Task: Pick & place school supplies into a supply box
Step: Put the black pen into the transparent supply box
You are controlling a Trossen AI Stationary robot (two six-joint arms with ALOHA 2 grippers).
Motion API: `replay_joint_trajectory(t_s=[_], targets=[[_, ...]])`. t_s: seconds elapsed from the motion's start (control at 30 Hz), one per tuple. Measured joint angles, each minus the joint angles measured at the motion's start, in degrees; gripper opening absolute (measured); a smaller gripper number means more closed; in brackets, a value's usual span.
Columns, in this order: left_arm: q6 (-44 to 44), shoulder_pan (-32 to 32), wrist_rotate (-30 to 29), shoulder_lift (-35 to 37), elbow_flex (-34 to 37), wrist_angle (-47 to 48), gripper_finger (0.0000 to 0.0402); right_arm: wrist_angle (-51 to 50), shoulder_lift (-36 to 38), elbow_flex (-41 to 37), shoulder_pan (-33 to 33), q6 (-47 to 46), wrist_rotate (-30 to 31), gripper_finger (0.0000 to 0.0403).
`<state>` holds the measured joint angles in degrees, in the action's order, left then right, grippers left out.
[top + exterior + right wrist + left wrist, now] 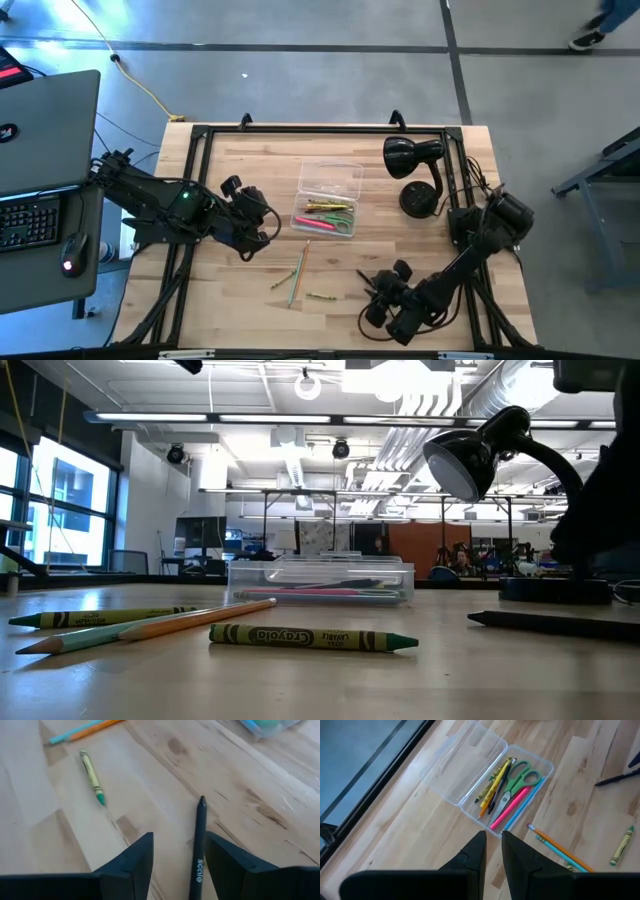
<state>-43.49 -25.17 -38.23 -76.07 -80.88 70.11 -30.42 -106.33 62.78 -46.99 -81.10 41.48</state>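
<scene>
Right claw [175, 857]: jaws apart astride the black pen [199, 845] — drop straight, pinch mid-barrel.
Left claw [492, 852]: narrowly parted, empty, beside the supply box [470, 775] — waits.

**Room and surroundings**

Grey concrete floor [330, 70] with dark seams. Pale wood tabletop [250, 170]. Laptop [45, 125] on a side desk, beyond the left claw [262, 222]. Large windows [55, 500], exposed ceiling ducts [470, 395], strip lighting [270, 418].
</scene>
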Motion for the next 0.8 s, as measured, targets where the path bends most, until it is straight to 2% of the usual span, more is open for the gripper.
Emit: replay_joint_trajectory(t_s=[0.27, 0.37, 0.8], targets=[[0.1, 0.0, -0.1, 0.0, 0.0, 0.0, 0.0090, -4.6, -0.6, 0.0, 0.9, -1.4, -1.7, 0.0153], [0.1, 0.0, 0.0, 0.0, 0.0, 0.0, 0.0090, -3.3, -0.6, 0.0, 1.3, -3.0, -4.3, 0.0153], [-0.5, 0.0, 0.0, 0.0, 0.0, -2.5, 0.0090, -3.1, -2.8, 0.1, 1.1, -3.1, -4.8, 0.0153]])
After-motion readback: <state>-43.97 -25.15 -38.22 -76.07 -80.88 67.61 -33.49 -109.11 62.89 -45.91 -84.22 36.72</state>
